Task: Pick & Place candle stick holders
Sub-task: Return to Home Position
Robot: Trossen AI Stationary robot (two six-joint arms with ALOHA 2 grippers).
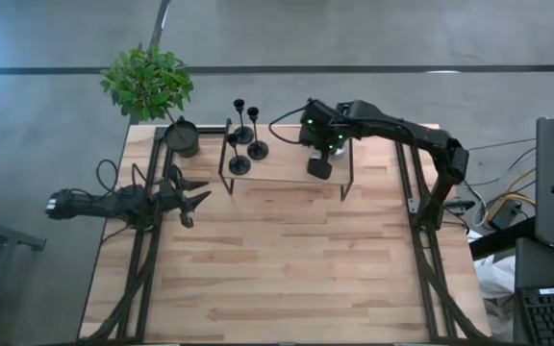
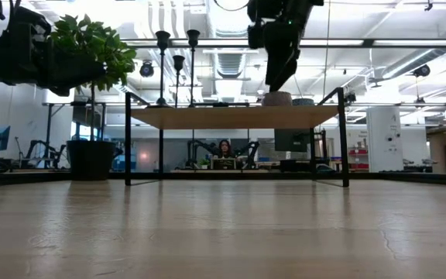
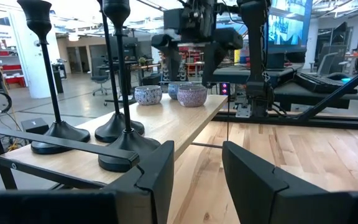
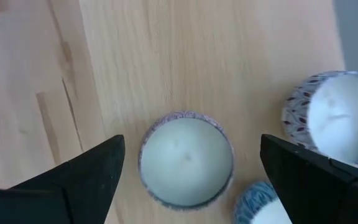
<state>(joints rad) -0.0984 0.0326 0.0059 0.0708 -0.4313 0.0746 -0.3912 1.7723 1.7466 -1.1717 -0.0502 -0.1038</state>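
High view places the right gripper over the right half of the raised shelf, which stands at the far edge of the table. In the right wrist view its fingers are spread wide, one on each side of a patterned candle cup. They touch neither the cup nor the wood, and the cup stands on its own base. Two further cups sit just beside it, grouped closely on that half of the shelf. The other half carries the three black candle stick holders, upright on their flared bases, near one another and well apart from the cups. The left gripper waits raised at the table's left side, near the plant pot, with fingers apart and holding nothing. Assessment: placement appears complete and only retraction remains. The right arm should lift straight up before swinging away, because the neighbouring cups lie close to the fingers.
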